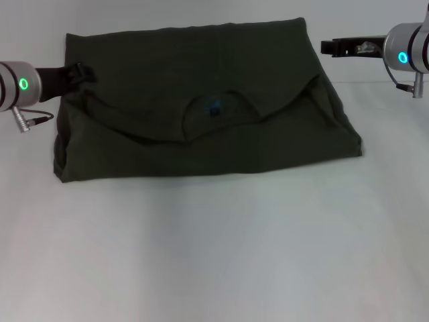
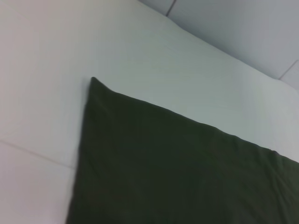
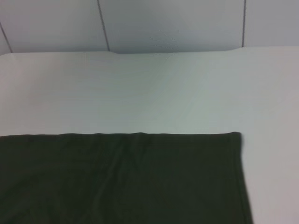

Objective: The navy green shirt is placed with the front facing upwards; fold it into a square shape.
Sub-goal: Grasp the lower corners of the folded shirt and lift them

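Note:
The navy green shirt lies on the white table, folded over into a wide band. Its neckline curve and a small blue spot face up near the middle. My left gripper hovers at the shirt's left edge, just over the fabric near the far left corner. My right gripper hangs over bare table just beyond the shirt's far right corner, apart from the cloth. In the left wrist view one pointed shirt corner shows. The right wrist view shows a straight shirt edge ending in a corner.
A pale panelled wall rises behind the table's far edge. White tabletop stretches in front of the shirt, and more of it lies to both sides.

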You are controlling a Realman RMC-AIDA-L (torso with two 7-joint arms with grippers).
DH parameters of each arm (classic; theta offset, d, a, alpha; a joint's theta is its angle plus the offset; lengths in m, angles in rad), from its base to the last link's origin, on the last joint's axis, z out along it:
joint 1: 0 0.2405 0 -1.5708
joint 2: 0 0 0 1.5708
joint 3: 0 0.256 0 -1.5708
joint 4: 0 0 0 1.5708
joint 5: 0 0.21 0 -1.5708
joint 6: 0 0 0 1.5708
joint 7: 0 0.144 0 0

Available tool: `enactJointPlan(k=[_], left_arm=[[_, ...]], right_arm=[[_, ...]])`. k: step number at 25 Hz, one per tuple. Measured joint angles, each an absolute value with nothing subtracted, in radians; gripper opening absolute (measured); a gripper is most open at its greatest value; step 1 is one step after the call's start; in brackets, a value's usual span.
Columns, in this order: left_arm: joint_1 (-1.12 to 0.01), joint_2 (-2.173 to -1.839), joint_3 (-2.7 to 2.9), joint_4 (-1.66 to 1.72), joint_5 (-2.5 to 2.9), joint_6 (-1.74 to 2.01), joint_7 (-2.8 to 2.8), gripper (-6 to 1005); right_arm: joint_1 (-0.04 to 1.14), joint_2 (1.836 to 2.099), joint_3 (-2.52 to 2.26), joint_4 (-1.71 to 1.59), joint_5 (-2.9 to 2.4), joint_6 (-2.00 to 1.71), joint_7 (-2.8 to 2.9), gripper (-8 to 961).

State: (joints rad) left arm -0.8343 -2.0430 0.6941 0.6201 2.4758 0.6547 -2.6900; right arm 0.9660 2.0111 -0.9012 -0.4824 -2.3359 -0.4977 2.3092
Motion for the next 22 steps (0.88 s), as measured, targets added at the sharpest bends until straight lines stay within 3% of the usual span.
enactJointPlan(k=[5, 11, 16, 22], left_arm=[[-0.807, -2.038, 0.682, 0.646, 2.468, 0.679, -2.693, 458], [-0.699, -2.061, 0.687, 0.765, 2.318, 0.785, -2.578, 638], [-0.606, -2.051, 0.665, 0.782, 2.143, 0.951, -2.427, 664], [-0.518, -2.072, 0.600, 0.774, 2.067, 1.063, -2.235, 663]], right_arm=[[0.930, 2.010, -0.851, -0.539, -2.302, -0.618, 2.311, 514], [0.779, 2.012, -0.821, -0.667, -2.138, -0.856, 2.297, 708], [0.638, 1.998, -0.796, -0.690, -1.966, -1.061, 2.246, 708], [0.521, 1.996, -0.727, -0.636, -1.848, -1.261, 2.148, 709]])
